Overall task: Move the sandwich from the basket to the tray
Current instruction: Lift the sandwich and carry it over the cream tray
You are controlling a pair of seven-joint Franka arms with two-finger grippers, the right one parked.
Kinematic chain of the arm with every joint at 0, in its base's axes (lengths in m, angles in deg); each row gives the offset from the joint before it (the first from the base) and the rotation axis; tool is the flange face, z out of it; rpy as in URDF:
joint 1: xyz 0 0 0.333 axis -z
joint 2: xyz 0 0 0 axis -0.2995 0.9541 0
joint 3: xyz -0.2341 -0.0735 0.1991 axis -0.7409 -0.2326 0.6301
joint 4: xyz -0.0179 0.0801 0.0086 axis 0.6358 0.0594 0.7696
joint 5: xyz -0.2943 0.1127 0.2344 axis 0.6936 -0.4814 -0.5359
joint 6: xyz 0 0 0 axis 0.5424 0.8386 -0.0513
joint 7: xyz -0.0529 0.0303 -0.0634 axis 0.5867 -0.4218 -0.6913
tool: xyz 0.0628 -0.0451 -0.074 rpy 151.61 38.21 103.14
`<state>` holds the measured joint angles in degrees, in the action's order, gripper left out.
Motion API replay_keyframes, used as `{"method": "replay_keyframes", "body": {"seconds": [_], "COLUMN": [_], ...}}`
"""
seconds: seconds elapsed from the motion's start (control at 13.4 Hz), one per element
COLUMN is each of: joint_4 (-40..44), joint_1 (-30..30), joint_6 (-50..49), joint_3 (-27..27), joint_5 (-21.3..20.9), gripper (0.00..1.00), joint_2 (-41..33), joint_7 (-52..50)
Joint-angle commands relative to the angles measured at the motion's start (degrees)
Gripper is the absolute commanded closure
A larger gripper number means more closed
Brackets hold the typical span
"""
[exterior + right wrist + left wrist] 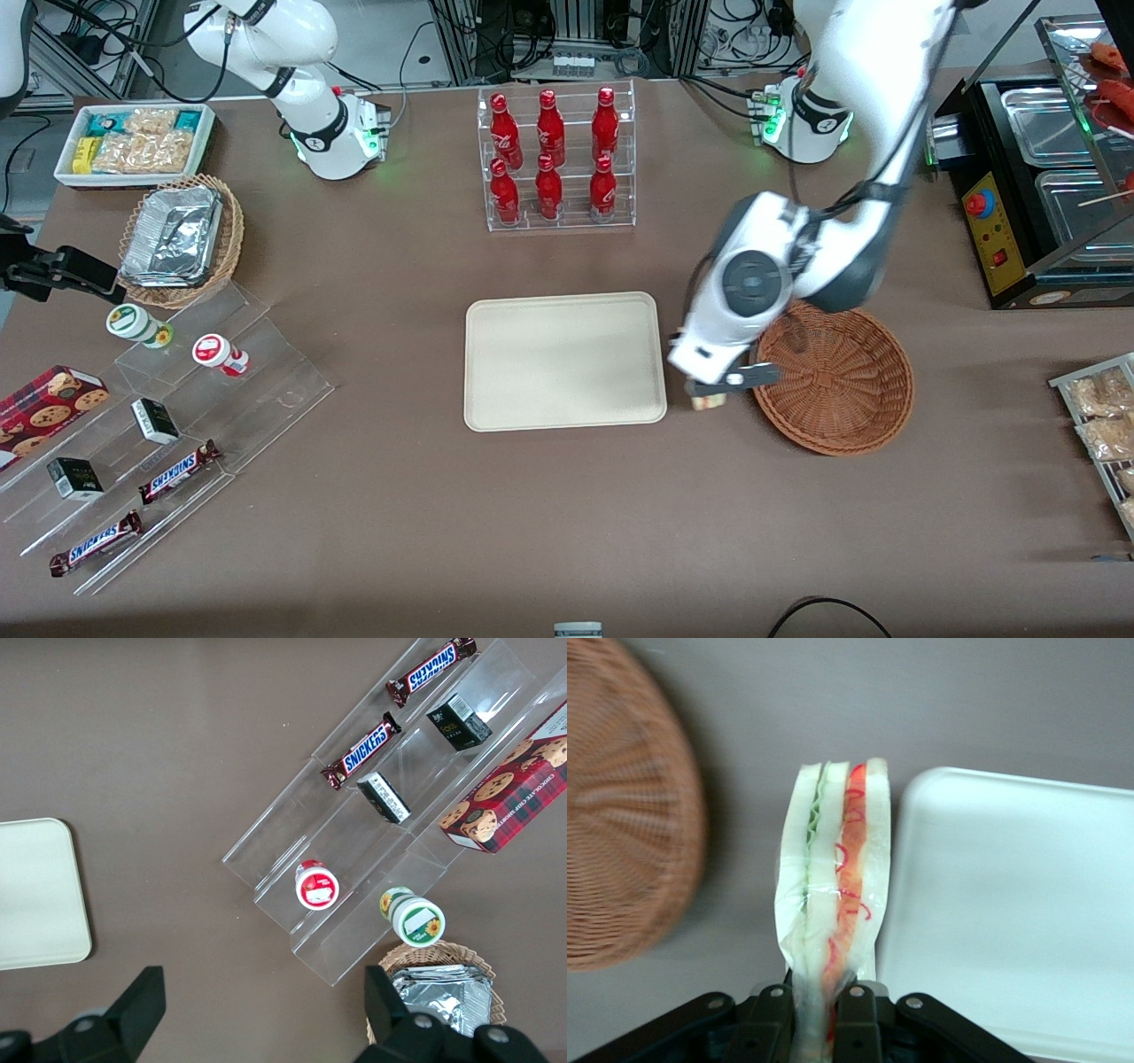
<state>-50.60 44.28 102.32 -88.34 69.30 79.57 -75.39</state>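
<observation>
The claw (819,1014) grips the sandwich (833,895) by its narrow end, one dark finger (769,1023) pressed on each face, so the wrapped wedge sticks out past the fingertips with its green and pink-orange filling layers showing along the cut edge. In the front view the claw (709,392) hangs over the bare brown surface (567,514) in the gap between the tray (564,361) and the basket (834,378), and only a small pale bit of the sandwich (709,403) shows under it. The sandwich is thus out of the basket and not on the tray; the wrist view shows it just beside the tray's (1019,904) rounded rim, with the basket's (625,815) woven wall a little apart from its green-layered face. Whether it touches the surface, I cannot tell.

The tray lies flat and bare near the middle of the surface. The basket sits beside it toward the working arm's end, partly covered by the arm's white wrist. Farther from the front camera than the tray stands a clear rack of red bottles (555,159).
</observation>
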Motion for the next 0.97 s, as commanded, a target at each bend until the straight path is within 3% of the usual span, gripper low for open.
{"method": "replay_keyframes", "body": {"seconds": [0.0, 0.45, 0.82, 0.89], "joint_4": [10.88, 25.03, 26.37, 26.29], "joint_1": [5.48, 13.31, 15.07, 15.07], "joint_6": [-1.7, -1.35, -0.03, 0.58], "joint_3": [0.84, 0.84, 0.84, 0.84], "joint_5": [1.22, 1.4, 1.4, 1.4], "gripper": [1.0, 1.0, 1.0, 0.73], "joint_2": [8.53, 21.02, 23.23, 23.49], "joint_7": [-3.04, -11.22, -16.5, -16.86]}}
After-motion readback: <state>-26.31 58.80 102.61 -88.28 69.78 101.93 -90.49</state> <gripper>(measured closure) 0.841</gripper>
